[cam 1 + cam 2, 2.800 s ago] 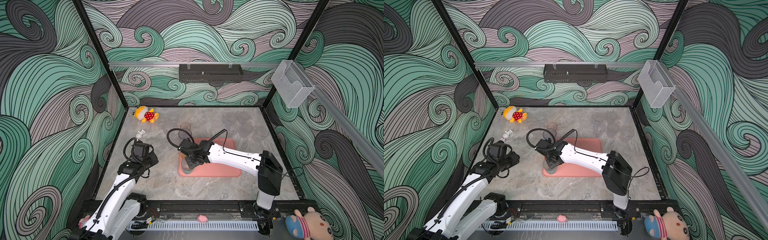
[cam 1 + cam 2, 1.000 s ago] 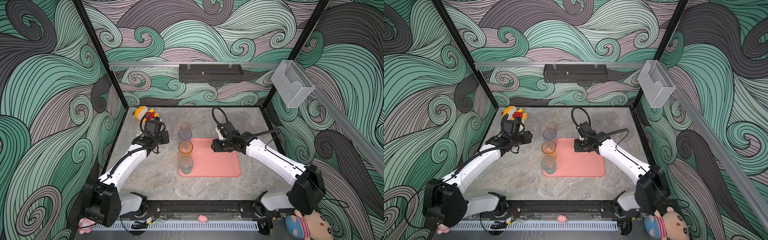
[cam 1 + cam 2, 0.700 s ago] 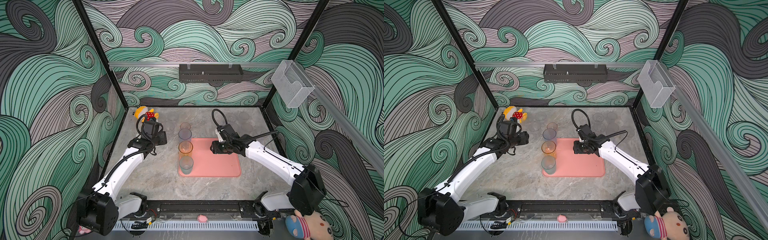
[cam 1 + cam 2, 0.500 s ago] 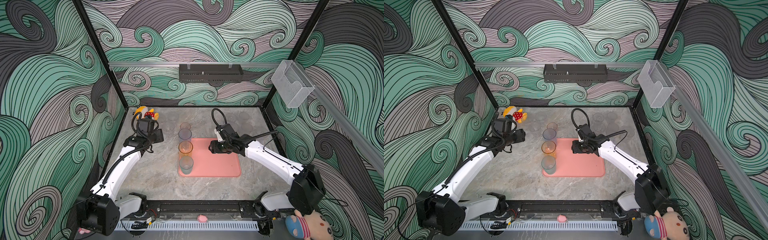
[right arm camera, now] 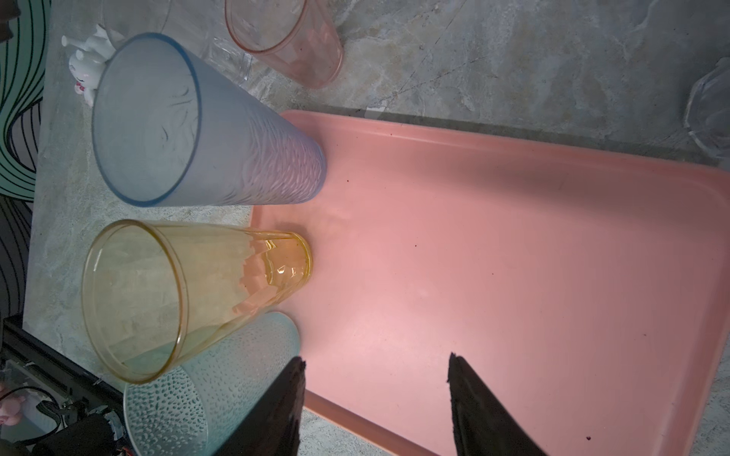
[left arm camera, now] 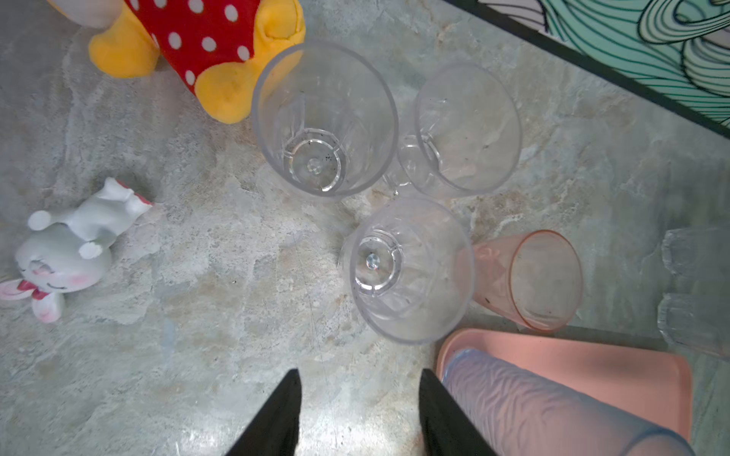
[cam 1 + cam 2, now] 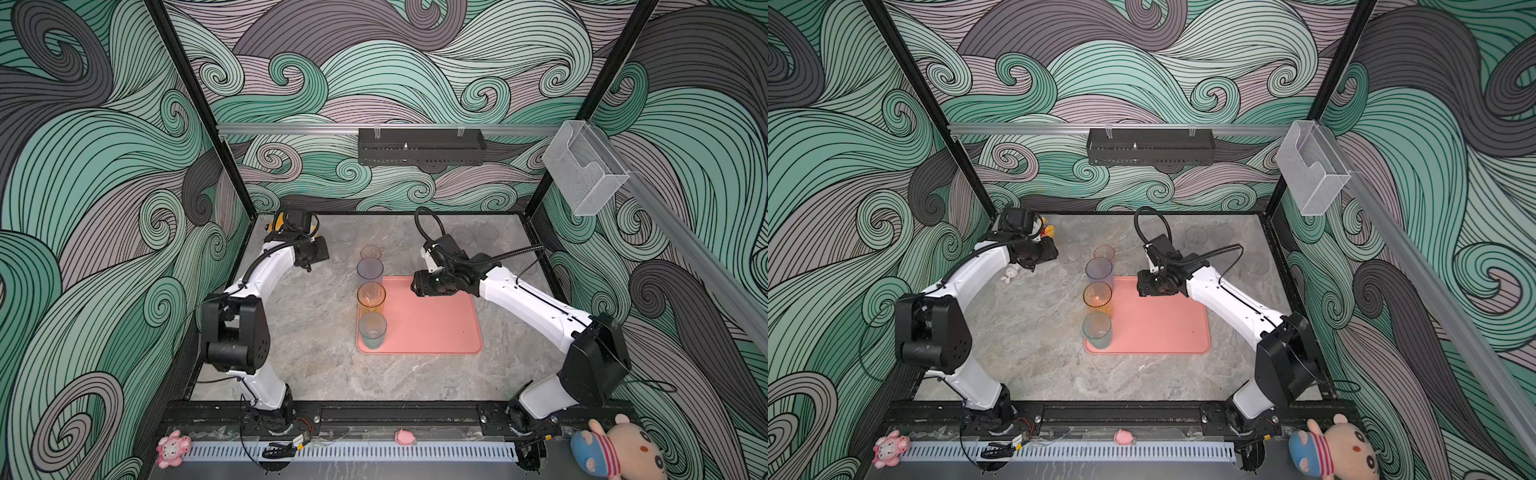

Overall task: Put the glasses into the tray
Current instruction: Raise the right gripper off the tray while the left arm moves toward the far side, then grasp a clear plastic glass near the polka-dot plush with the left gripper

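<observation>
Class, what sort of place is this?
Probably a robot test cell: left arm and right arm bolted to a front rail, wave-patterned enclosure walls, an orange glass on a pink tray.

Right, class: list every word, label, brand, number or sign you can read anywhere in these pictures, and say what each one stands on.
No readable text: there are no words, numbers, brands or signs in any view.
The tray, the glasses, the plush toys, the clear wall box and the black rack show no lettering.
The walls carry only a wave pattern.
</observation>
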You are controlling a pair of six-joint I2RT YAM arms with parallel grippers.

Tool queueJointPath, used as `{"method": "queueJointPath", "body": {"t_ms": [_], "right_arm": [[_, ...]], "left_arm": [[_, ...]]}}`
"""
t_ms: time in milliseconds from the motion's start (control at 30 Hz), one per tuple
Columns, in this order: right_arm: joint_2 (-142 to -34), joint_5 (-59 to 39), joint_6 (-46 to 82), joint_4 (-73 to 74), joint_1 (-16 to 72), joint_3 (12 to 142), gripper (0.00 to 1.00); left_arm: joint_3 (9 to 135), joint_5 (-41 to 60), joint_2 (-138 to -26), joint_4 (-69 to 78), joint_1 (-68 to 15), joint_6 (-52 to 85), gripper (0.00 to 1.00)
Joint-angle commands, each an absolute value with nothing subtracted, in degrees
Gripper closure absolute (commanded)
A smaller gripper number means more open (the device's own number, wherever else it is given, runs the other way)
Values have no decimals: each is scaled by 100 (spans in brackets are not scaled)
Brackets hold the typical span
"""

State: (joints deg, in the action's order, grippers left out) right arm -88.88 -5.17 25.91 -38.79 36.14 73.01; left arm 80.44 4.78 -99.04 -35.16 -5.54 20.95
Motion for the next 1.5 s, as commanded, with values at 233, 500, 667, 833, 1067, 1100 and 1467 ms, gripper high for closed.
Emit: {"method": "queueJointPath", "body": {"t_ms": [233, 500, 667, 833, 1067, 1100, 1467], "right_arm": [[-9339, -592, 2394, -4296, 3613, 7588, 42], [-9621, -640, 2297, -4367, 3604, 7873, 42], [-9694, -659, 2256, -4437, 3584, 8020, 42], [-9769, -742, 2285, -4516, 3563, 8051, 42], [-9793, -726, 2295, -4530, 3562, 8066, 43], [-9795, -716, 2299, -4539, 3568, 8063, 43], [-9877, -709, 2294, -4529, 3566, 8134, 43]], "left_arm": [[8782, 348, -10730, -3713, -615, 2053, 52], [9185, -56, -11197, -3796, -831, 1777, 55], [9316, -758, -11377, -3966, -920, 1492, 59], [9350, -1050, -11556, -3968, -982, 1417, 66], [9185, -694, -11657, -3711, -1020, 1450, 79], [9185, -694, -11666, -3727, -1020, 1450, 82], [9305, -688, -11530, -4251, -1026, 1568, 97]]}}
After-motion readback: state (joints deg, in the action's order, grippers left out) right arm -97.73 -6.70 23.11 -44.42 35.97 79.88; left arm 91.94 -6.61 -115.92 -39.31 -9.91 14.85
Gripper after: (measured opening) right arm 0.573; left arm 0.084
